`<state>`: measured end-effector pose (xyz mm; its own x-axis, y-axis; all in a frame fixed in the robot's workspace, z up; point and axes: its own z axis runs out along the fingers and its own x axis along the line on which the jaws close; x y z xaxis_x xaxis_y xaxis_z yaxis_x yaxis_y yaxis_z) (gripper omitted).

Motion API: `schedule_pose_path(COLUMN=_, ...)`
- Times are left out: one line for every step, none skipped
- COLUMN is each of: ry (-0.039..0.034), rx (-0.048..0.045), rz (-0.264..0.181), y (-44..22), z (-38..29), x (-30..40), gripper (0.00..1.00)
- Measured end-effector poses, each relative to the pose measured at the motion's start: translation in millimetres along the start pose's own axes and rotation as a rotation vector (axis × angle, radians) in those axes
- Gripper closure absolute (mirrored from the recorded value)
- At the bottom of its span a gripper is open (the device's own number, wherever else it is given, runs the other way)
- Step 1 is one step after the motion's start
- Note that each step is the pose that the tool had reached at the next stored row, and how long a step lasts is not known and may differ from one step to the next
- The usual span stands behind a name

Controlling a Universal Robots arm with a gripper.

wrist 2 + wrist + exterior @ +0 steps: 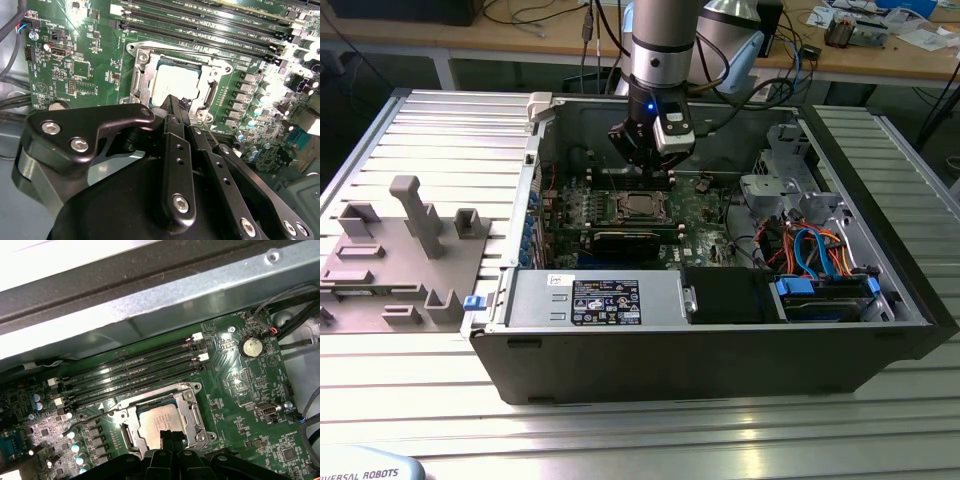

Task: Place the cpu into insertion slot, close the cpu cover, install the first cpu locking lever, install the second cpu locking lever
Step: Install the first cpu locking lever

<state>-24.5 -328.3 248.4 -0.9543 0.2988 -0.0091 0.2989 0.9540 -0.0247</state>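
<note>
The cpu [172,80] [156,417] lies flat in the insertion slot [640,207] of the green board, its silver top showing. The cpu cover [138,80] [193,412] lies down around it as a shiny frame. My gripper [175,104] [171,434] [650,165] hangs just above one edge of the socket, its black fingers pressed together with nothing seen between them. A thin wire lever [95,414] [212,134] stands up from the socket's corner, some way from the fingertips.
Long black memory slots [135,370] run beside the socket. The open computer case [720,330] has a wall [165,295] close behind the board, with cables [810,245] and a drive bay at the exterior view's right. A grey fixture plate [390,260] sits outside on the exterior view's left.
</note>
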Motion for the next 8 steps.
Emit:
schedule_pose_path(ry=-0.0001, rx=0.0, rz=-0.001, y=0.0, z=0.0, x=0.0, gripper=0.89)
schedule_pose_path(ry=-0.0001, rx=0.0, rz=-0.002, y=0.0, z=0.0, x=0.0, gripper=0.89)
schedule_pose_path(ry=-0.0001, rx=0.0, rz=-0.004, y=0.0, z=0.0, x=0.0, gripper=0.89)
schedule_pose_path(ry=-0.0001, rx=-0.0001, rz=-0.005, y=0.0, z=0.0, x=0.0, gripper=0.89)
schedule_pose_path(ry=-0.0002, rx=-0.0001, rz=-0.006, y=0.0, z=0.0, x=0.0, gripper=0.89)
schedule_pose_path(ry=-0.0002, rx=-0.0001, rz=-0.007, y=0.0, z=0.0, x=0.0, gripper=0.89)
schedule_pose_path(ry=-0.0002, rx=-0.0001, rz=-0.008, y=0.0, z=0.0, x=0.0, gripper=0.89)
schedule_pose_path(ry=-0.0003, rx=-0.0001, rz=-0.01, y=0.0, z=0.0, x=0.0, gripper=0.89)
